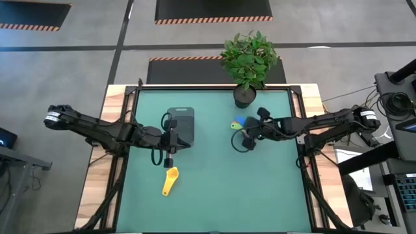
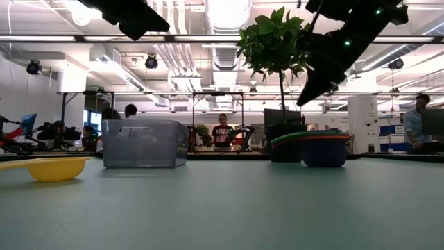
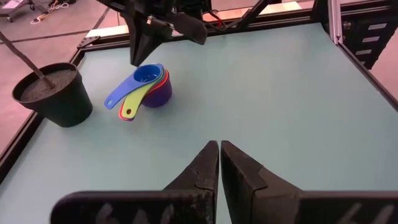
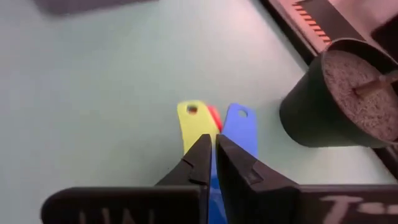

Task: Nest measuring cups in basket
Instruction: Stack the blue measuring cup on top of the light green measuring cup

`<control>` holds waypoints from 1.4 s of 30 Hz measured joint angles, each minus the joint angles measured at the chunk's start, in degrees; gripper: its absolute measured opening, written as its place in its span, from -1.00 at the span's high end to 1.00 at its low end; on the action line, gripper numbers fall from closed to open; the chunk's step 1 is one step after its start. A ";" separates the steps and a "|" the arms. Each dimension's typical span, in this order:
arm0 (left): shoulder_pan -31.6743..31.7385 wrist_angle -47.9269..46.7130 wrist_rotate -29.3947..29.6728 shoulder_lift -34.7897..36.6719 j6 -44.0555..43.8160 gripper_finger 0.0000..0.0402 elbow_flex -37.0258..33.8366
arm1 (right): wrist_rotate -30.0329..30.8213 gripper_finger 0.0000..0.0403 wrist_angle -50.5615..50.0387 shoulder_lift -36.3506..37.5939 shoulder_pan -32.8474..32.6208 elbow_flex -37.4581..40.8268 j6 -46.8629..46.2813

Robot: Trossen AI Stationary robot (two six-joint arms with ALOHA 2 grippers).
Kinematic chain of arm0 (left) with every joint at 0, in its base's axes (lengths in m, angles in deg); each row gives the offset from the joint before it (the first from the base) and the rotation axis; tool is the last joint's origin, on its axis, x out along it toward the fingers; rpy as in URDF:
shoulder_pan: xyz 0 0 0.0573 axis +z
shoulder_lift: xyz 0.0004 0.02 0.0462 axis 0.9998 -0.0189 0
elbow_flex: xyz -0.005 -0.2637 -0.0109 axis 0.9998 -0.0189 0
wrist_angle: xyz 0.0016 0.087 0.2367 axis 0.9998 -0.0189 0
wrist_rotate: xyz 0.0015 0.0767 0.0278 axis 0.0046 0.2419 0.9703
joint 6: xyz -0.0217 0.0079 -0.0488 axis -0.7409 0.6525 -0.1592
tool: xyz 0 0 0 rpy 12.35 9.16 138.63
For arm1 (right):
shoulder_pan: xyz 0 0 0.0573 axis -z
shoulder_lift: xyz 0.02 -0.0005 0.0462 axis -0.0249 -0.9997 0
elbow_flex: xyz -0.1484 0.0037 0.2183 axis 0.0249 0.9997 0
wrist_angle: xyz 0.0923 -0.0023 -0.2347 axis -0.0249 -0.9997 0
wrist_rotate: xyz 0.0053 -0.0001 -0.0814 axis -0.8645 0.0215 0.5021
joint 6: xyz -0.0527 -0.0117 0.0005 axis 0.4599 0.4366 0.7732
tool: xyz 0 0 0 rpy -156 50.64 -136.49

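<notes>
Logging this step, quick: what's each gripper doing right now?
Left gripper: jaws closed, empty, beside the basket.
Right gripper: jaws closed, empty, above the nested measuring cups.

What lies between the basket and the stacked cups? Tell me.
Nothing: in the high view only bare green mat separates the basket from the stacked cups. The yellow cup lies apart, nearer the table's front.
</notes>
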 joint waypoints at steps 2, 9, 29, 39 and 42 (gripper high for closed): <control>0.00 0.00 0.02 0.00 -0.39 1.00 0.00 | 0.91 0.95 1.52 -0.04 0.01 0.00 -3.42; 0.01 0.22 0.00 0.00 -0.57 1.00 -0.44 | 1.81 0.96 3.31 -1.18 -0.19 0.00 -10.31; -0.03 4.16 -0.01 -0.02 -0.93 1.00 -0.87 | 1.70 0.96 24.19 -7.21 -2.58 0.07 -3.01; -0.01 4.33 -0.01 -0.02 -0.15 1.00 -0.87 | 1.54 0.96 24.27 -7.27 -3.02 0.07 -3.49; -0.01 4.31 -0.01 -0.02 -0.15 1.00 -0.87 | 1.52 0.96 24.27 -7.27 -3.02 0.07 -4.43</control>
